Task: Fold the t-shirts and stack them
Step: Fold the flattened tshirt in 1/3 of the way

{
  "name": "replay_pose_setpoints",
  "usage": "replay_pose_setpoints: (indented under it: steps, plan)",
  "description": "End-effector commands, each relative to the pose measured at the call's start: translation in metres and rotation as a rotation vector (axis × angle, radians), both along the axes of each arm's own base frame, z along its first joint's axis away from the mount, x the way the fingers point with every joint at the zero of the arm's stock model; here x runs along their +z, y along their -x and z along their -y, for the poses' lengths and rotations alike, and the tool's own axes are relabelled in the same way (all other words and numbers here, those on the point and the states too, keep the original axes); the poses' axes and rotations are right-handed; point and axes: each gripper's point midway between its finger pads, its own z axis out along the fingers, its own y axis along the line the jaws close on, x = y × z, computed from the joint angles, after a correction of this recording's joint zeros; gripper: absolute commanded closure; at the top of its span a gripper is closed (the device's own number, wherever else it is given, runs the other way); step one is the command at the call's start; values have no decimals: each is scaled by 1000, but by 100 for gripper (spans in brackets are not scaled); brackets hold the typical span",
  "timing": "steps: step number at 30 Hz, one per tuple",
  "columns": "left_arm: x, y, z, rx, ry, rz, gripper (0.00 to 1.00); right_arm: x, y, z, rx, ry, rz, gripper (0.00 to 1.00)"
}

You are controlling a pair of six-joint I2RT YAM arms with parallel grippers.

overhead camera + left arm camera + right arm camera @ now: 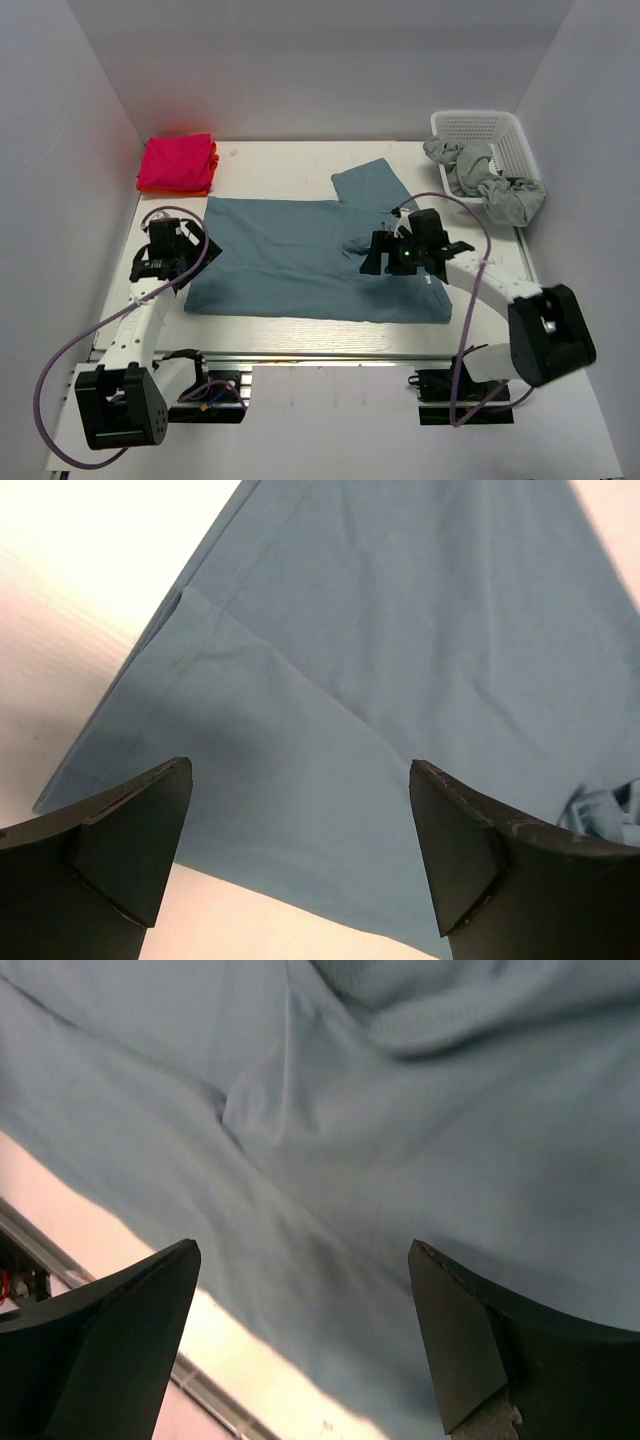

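Shirt-folding at the spreading stage: a teal-blue t-shirt lies flat across the middle of the table, one sleeve jutting from its far edge and some bunching near the collar end on its right.

The left gripper hangs above the shirt's left edge, jaws wide apart and holding nothing, with cloth and a strip of bare table showing between them. The right gripper hovers over the shirt's right end, close to the collar, its jaws likewise spread and empty above rumpled fabric.

Beyond the shirt's far-left corner sits a folded pink shirt on top of an orange one, the start of the finished stack. Beyond its far-right corner a white basket holds crumpled grey shirts, one spilling over the rim.

By the look of it, two shirts are done, the teal one is next for folding and the grey ones wait their turn. The next move probably calls for each gripper to drop onto an edge of the teal shirt, pinch a single layer cleanly, and carry the loose sleeve and side inward without dragging the whole garment across the table.
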Motion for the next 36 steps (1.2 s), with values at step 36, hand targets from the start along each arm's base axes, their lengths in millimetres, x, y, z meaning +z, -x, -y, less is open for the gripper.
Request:
replay_pose_setpoints:
  steps: [36]
  plan:
    - [24, -152, -40, -29, -217, 121, 0, 18, -334, 12, -299, 316, 327, 10]
